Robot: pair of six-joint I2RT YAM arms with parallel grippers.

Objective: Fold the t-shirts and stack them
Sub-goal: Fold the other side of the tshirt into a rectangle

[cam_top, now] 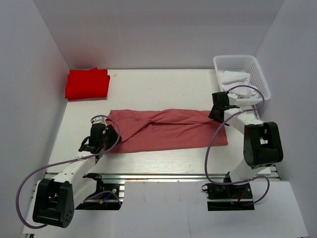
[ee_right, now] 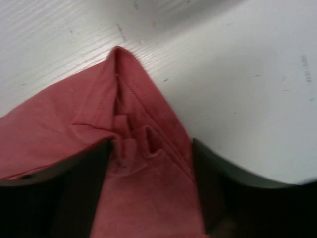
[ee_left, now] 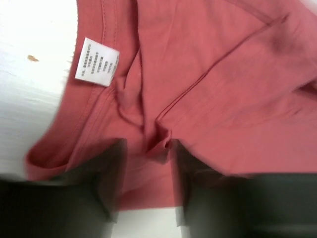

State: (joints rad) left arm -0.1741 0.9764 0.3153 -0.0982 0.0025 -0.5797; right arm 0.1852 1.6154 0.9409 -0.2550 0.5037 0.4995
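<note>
White walls are boxing the worktop (cam_top: 148,89) in on three sides, so the room for moving is running mostly left to right. The pink t-shirt (cam_top: 168,130) is lying across the middle as a long band, folded lengthwise, with a fold line running along its upper half.

At its left end, the left tool (cam_top: 110,136) is opening over the collar area. In the left wrist view, cloth is bunching up between the fingers (ee_left: 99,193), and a white care label (ee_left: 96,62) is showing beside the neckline seam. At the right end, the right tool (cam_top: 216,117) is letting go of the band's far corner. From its wrist camera that corner is rising in a peak, with puckers gathering between the dark fingers (ee_right: 74,198).

The band's near edge is sitting well back from the worktop's near edge, leaving a bare strip in front. Behind the band, open worktop is stretching between the red t-shirt (cam_top: 87,83), folded in the far left corner by the wall, and the basket (cam_top: 258,69) in the far right corner, which is holding white cloth (cam_top: 235,79). The right tool is working near that basket.
</note>
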